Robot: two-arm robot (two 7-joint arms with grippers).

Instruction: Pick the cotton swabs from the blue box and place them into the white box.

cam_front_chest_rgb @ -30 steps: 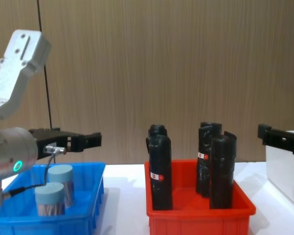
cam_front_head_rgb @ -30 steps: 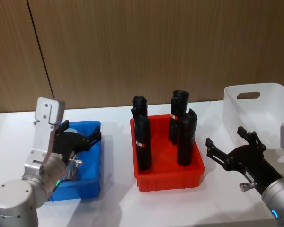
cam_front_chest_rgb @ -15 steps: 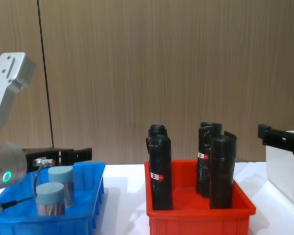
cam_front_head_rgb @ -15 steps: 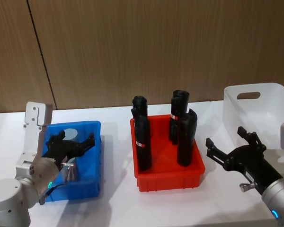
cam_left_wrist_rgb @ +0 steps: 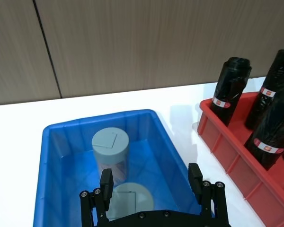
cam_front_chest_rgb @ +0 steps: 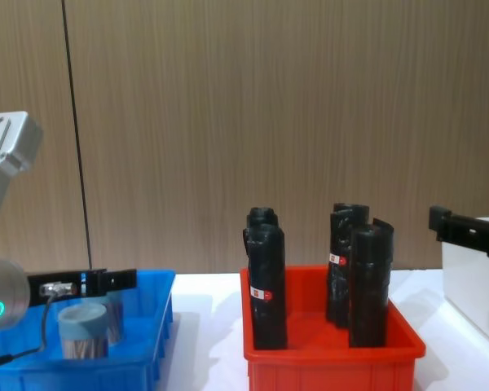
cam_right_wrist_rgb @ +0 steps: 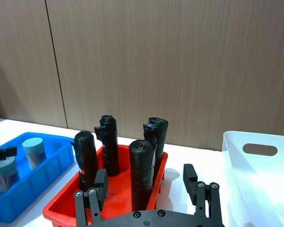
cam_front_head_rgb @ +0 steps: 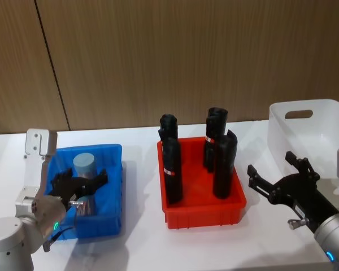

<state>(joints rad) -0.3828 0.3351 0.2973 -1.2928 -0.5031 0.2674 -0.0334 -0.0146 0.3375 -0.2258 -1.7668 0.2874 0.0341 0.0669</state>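
Observation:
The blue box (cam_front_head_rgb: 120, 186) stands at the left with two cotton swabs tubs in it. The far tub (cam_front_head_rgb: 83, 164) stands free at the back. My left gripper (cam_front_head_rgb: 79, 179) hangs open just above the near tub (cam_left_wrist_rgb: 130, 201), a finger (cam_left_wrist_rgb: 106, 182) on either side of the grey-blue lid. From the chest, the fingers (cam_front_chest_rgb: 118, 279) sit level over the tubs (cam_front_chest_rgb: 83, 336). The white box (cam_front_head_rgb: 282, 132) stands at the far right. In front of it my right gripper (cam_front_head_rgb: 269, 162) hovers open above the table, holding nothing.
A red bin (cam_front_head_rgb: 202, 212) with four upright black rolls (cam_front_head_rgb: 170, 169) stands in the middle, between the two boxes. A wooden wall closes off the back of the white table (cam_front_head_rgb: 141, 243).
My left gripper has dropped lower and moved to the left, from above the blue box down over the near tub. The right arm has not moved.

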